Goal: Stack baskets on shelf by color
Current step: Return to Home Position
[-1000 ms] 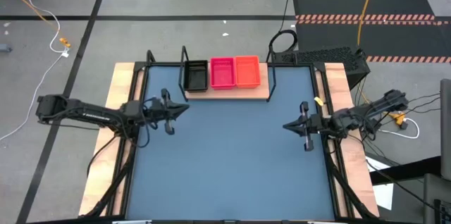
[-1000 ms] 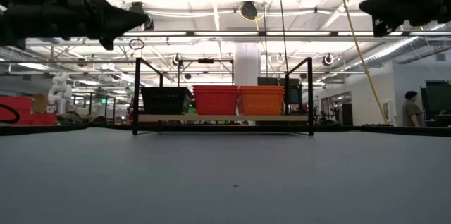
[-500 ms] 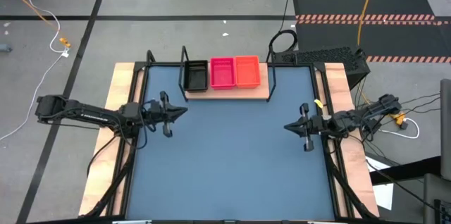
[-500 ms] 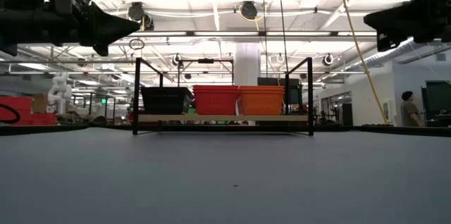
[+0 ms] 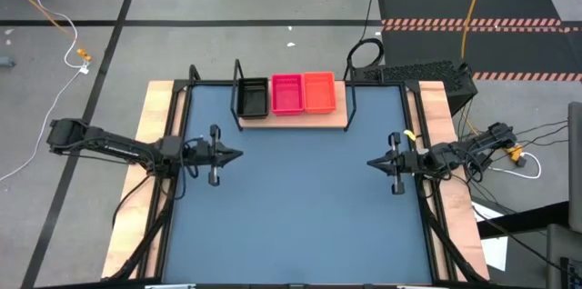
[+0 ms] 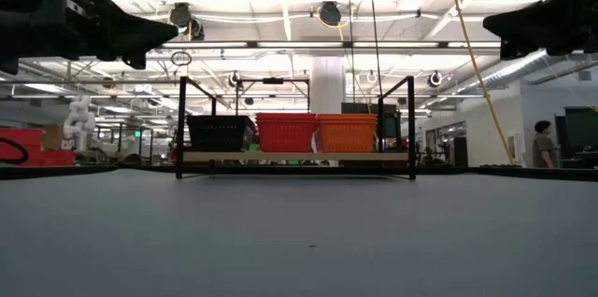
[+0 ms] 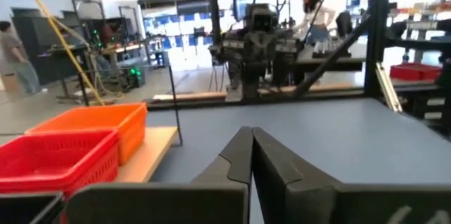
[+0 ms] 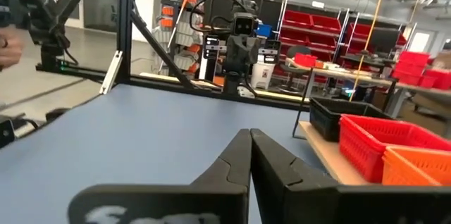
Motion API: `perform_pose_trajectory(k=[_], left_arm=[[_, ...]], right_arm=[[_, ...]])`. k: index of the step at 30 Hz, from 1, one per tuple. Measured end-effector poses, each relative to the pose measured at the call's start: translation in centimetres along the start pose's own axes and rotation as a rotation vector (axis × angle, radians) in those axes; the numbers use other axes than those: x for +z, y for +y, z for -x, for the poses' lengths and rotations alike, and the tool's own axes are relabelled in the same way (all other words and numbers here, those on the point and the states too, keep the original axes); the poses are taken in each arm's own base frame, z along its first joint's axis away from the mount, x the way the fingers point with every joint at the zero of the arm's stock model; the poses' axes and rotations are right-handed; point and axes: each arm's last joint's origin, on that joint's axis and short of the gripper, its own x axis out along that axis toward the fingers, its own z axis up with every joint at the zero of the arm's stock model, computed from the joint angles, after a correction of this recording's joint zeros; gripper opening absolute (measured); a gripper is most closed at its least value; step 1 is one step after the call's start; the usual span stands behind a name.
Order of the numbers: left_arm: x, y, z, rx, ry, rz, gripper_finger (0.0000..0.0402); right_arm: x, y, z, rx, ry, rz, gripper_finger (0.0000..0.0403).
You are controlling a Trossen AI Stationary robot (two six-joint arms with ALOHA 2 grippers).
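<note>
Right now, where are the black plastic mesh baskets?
In the high view the black plastic mesh baskets sit at the left end of the light wooden shelf at the table's far edge, right beside the pinkish-red mesh baskets.

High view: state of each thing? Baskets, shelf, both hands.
Shelf: standing at the far edge of the table, right end bare.
Black baskets: on the shelf, left end.
Pinkish-red baskets: on the shelf, middle.
Orange baskets: on the shelf, right of the pinkish-red ones.
Left hand: shut, empty, over the table's left side.
Right hand: shut, empty, over the table's right side.
</note>
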Motion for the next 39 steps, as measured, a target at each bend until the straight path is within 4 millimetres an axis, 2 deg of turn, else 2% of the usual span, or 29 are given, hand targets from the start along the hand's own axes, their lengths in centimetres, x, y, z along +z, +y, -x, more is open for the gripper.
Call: perform_pose_trajectory(k=[6, 12, 20, 24, 31, 39], left_arm=[[-0.8, 0.9, 0.7, 0.123, 0.121, -0.002, 0.0006], [-0.6, 1.3, 2.4, 0.08, 0.144, 0.0, 0.0004], [-1.0, 2.2, 4.2, 0.146, 0.204, -0.023, 0.001], [-1.1, 2.3, 4.2, 0.113, 0.216, -0.016, 0.0004], [-1.4, 2.5, 4.1, 0.123, 0.256, -0.084, 0.003], [-1.4, 2.5, 4.1, 0.124, 0.254, -0.086, 0.0037]], right_arm=[[0.0, 0.0, 0.0, 0.0, 0.002, 0.035, 0.0], [0.0, 0.0, 0.0, 0.002, 0.003, 0.036, 0.0], [0.0, 0.0, 0.0, 0.002, 0.001, 0.035, 0.0], [0.0, 0.0, 0.0, 0.003, 0.0, 0.035, 0.0], [0.0, 0.0, 0.0, 0.003, -0.001, 0.035, 0.0], [0.0, 0.0, 0.0, 0.003, -0.001, 0.035, 0.0]])
